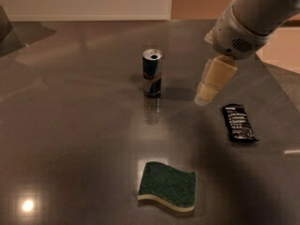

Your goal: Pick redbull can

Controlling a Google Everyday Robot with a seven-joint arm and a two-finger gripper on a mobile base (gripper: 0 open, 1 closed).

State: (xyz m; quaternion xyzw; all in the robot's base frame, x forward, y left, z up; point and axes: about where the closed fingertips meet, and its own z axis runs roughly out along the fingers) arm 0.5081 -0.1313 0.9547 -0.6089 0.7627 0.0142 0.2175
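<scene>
The gripper [203, 96] hovers right of the redbull can [152, 73], apparently touching nothing; whether open, cannot tell.

The end effector [204, 94] hovers right of the upright redbull can [152, 73].

A dark grey, glossy table [70, 125] fills the view. Beyond its far edge stand a white wall [89, 1] at 11 o'clock and a tan wall [197, 1] at 1 o'clock. A bright glare [28, 205] sits on the tabletop at 7 o'clock. The gripper [202, 99] hangs above the table at 2 o'clock.
</scene>
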